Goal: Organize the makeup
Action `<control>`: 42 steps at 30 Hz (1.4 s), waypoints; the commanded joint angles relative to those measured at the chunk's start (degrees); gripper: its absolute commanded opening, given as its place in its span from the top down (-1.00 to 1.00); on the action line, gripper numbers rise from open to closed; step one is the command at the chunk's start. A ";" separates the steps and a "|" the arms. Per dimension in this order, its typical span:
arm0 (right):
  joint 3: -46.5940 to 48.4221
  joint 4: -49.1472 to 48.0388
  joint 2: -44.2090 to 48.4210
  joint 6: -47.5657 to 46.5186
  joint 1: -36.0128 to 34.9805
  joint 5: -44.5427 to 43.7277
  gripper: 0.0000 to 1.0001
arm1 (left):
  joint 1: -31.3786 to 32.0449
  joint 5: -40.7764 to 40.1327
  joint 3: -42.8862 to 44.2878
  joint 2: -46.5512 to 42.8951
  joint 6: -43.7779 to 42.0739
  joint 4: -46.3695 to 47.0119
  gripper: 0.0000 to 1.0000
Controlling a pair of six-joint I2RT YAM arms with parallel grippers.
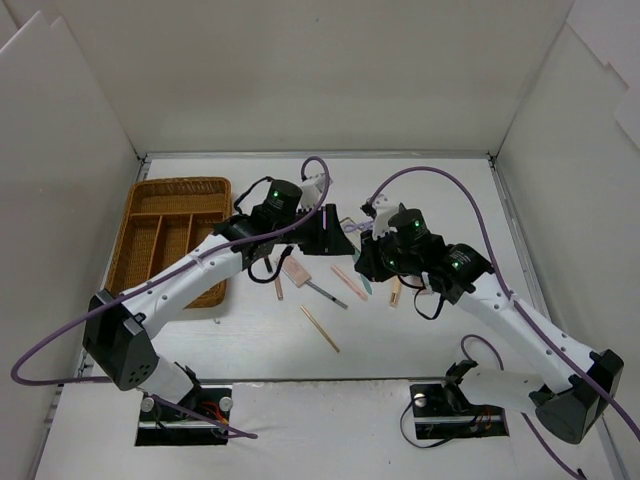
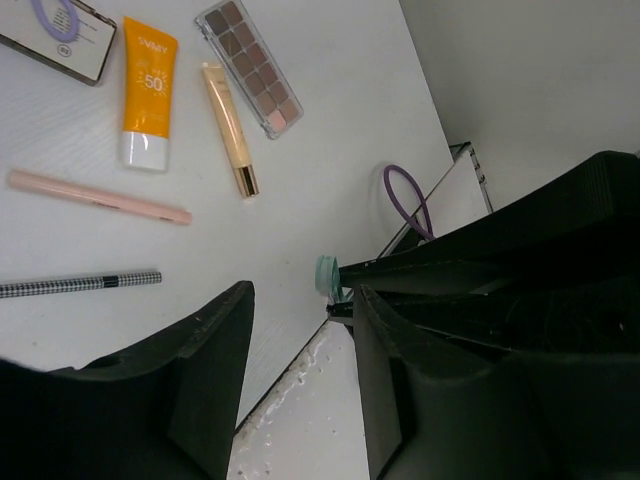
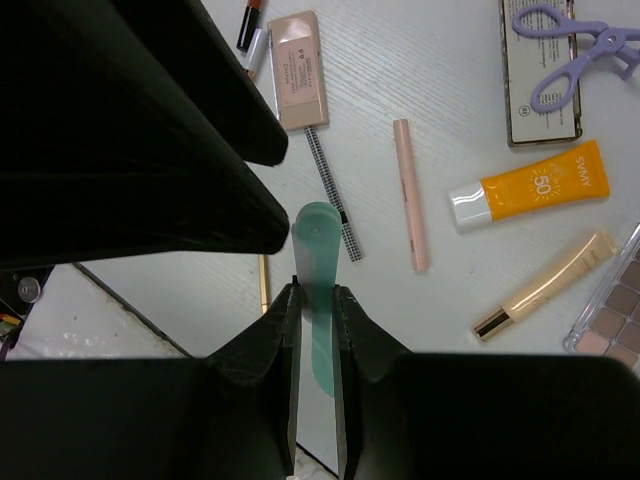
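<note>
While the left gripper (image 2: pixel 300 302) gapes, the right gripper (image 3: pixel 315 297) clamps a teal stick (image 3: pixel 318 235).

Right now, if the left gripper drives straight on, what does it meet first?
Most likely bare table, seen between the open fingers of the left gripper. The teal stick held by the right gripper sits just right of that line; depth unclear, so it may clip.

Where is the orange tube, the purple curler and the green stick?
orange tube (image 3: pixel 540 185): right wrist view, on its orange body.
purple curler (image 3: pixel 598 40): right wrist view, where its two handles join.
green stick (image 3: pixel 318 240): right wrist view, near its rounded end.
</note>
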State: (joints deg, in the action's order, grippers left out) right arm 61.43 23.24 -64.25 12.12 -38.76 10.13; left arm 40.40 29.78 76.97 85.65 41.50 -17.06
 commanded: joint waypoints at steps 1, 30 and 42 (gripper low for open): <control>2.12 -3.73 1.76 0.54 -0.61 -0.02 1.00 | 1.08 0.46 3.19 -0.48 1.92 4.84 0.22; 0.10 -4.52 4.04 0.54 -1.84 -3.97 -0.46 | -0.84 -5.42 1.16 -3.73 -5.52 -4.72 1.00; -3.77 -3.30 6.59 0.10 -0.26 -9.34 -0.58 | -26.31 -23.18 8.02 -3.74 -28.57 -37.51 1.00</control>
State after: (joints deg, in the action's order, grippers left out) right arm 58.04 22.09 -57.63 12.32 -39.51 2.83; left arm 17.63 11.75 81.67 81.14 20.93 -46.11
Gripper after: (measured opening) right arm 0.793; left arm 0.046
